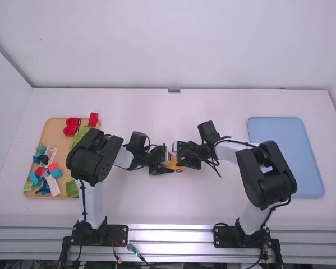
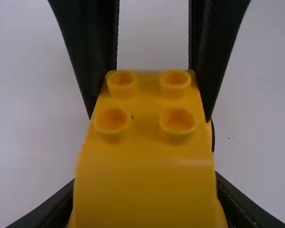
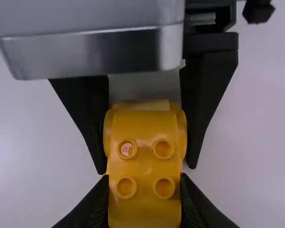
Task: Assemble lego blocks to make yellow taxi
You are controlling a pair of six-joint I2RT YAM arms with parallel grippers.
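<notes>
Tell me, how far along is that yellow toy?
The yellow pieces already look joined into one body. The left claw and right claw both grip it. Probably left: pressing it firm and letting go. Other blocks lie on the tan tray; whether any get added, I can't tell.

Soft light, glare on rail (image 1: 170,236)

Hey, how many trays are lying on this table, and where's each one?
2. A tan rectangular tray, holding coloured plastic blocks, lies on the left side of the white table; a light-blue rectangular tray lies on the right.
</notes>
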